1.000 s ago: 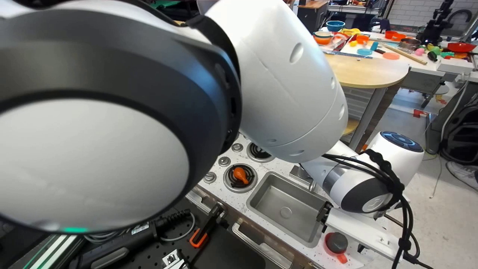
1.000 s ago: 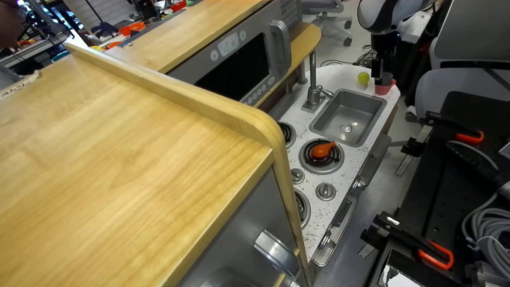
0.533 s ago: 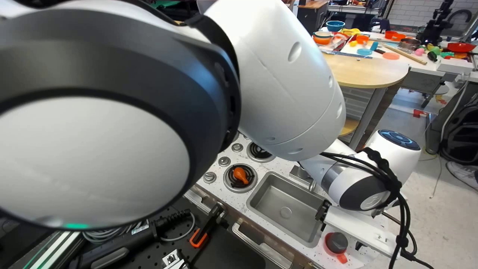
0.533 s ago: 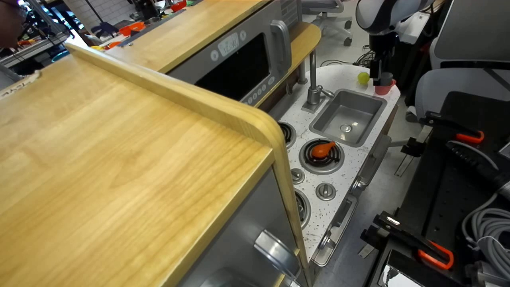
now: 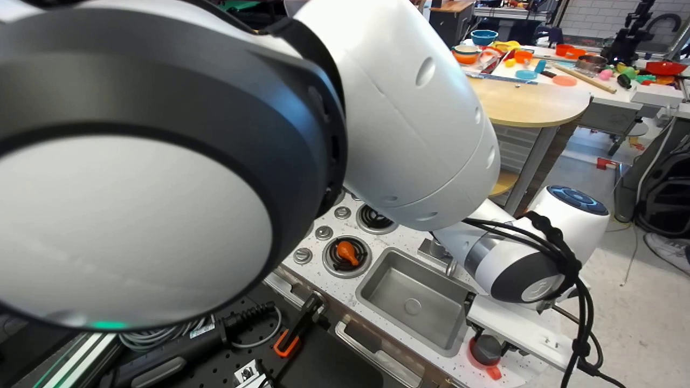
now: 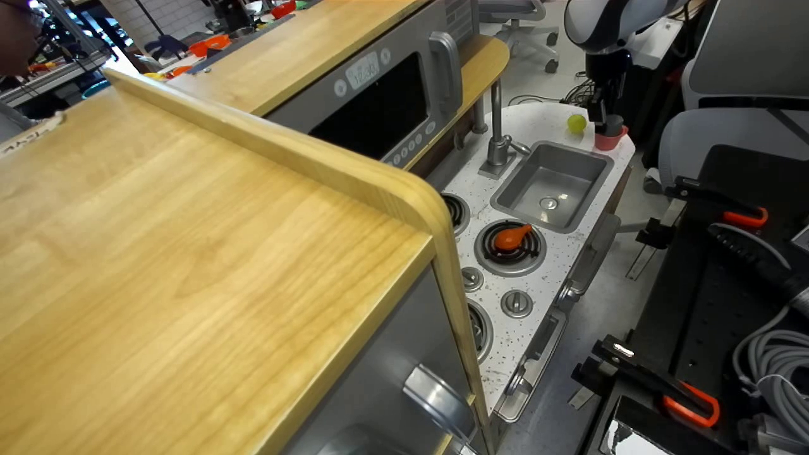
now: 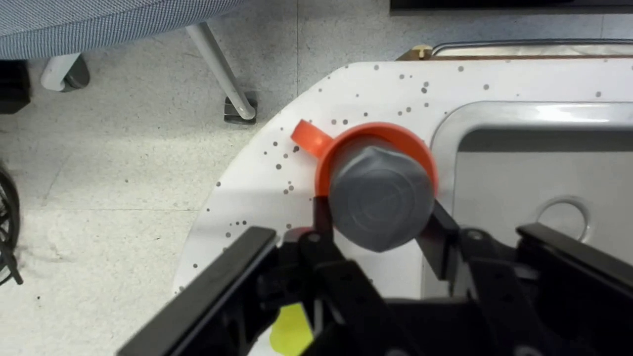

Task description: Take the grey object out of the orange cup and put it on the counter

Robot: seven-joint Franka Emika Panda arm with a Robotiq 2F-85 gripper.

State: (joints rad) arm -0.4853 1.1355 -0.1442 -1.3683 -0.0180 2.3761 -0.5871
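Observation:
The grey object (image 7: 381, 200) is a rounded cylinder standing inside the orange cup (image 7: 405, 146), rising above its rim. In the wrist view my gripper (image 7: 381, 217) has one finger pressed against each side of it, shut on it. The cup's handle points away from the sink. The cup rests on the white speckled counter (image 7: 262, 198), at its rounded end. An exterior view has the grey object (image 6: 613, 124) sticking out of the cup (image 6: 608, 142), partly behind the black fingers. From above, dark fingers flank the grey object (image 5: 486, 351) in an exterior view.
A grey sink (image 7: 442, 163) lies close beside the cup. A yellow-green thing (image 6: 576, 123) sits nearby on the counter, partly under the gripper in the wrist view. The faucet (image 6: 498, 150) stands behind the sink. An orange thing (image 6: 513, 237) lies on a black burner.
The gripper's fingers have come together around the grey object. Slightly before that, the arm shifted a little toward the sink side. Cup and grey object appear in the same place.

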